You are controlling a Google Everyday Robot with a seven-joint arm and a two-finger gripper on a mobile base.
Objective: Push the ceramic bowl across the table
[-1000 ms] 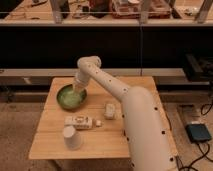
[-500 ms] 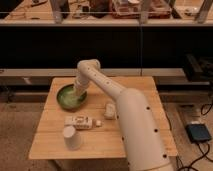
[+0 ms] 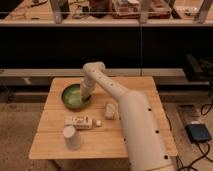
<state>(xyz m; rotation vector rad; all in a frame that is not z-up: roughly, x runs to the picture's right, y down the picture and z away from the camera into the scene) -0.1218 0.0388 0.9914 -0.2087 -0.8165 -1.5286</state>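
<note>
The green ceramic bowl sits on the far left part of the light wooden table. My white arm reaches over the table from the front right and bends down at the bowl. My gripper is low at the bowl's right rim, touching it or just inside it. The arm's wrist hides the bowl's right edge.
A white upturned cup stands near the table's front left. A flat snack packet lies behind it, with a small pale item beside it. A small white container stands mid-table by my arm. Dark shelving runs behind the table.
The arm's bent joint above the bowl has shifted a little to the right. The gripper stays at the bowl's right rim. The bowl has slid a little to the right.
</note>
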